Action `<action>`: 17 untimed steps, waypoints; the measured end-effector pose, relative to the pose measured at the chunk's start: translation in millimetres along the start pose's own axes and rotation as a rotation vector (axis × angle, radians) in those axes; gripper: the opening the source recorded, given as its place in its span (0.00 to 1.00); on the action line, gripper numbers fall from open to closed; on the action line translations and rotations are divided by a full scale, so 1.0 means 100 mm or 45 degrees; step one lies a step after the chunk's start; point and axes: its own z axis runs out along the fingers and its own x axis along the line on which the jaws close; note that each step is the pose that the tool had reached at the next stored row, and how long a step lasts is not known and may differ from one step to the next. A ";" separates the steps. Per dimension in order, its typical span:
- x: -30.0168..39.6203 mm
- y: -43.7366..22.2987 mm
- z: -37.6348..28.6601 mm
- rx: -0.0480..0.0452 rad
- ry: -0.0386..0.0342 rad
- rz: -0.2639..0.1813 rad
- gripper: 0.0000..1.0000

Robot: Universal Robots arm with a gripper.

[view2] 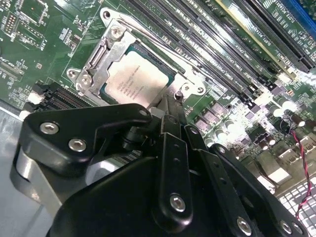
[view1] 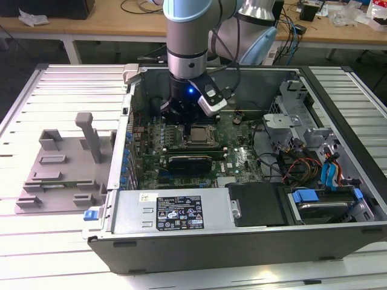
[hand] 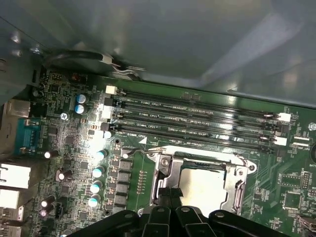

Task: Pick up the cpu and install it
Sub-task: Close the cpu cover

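Claw point(view2: 170, 104) closed and empty, tips at the socket's edge, cpu point(view2: 136, 76) lying flat inside the metal socket frame point(view2: 94, 69) on the motherboard point(view2: 39, 44), in the exterior view grey tray point(view1: 60, 163) at the case's 9 o'clock on the table point(view1: 36, 96).

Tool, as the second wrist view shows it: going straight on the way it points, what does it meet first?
Probably the metal socket frame, right at the edge of the cpu seated in it; the tool points down at that border. How near it is, I cannot tell.
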 end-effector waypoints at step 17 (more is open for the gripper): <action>-0.007 0.082 0.124 0.007 0.0015 -0.004 0.11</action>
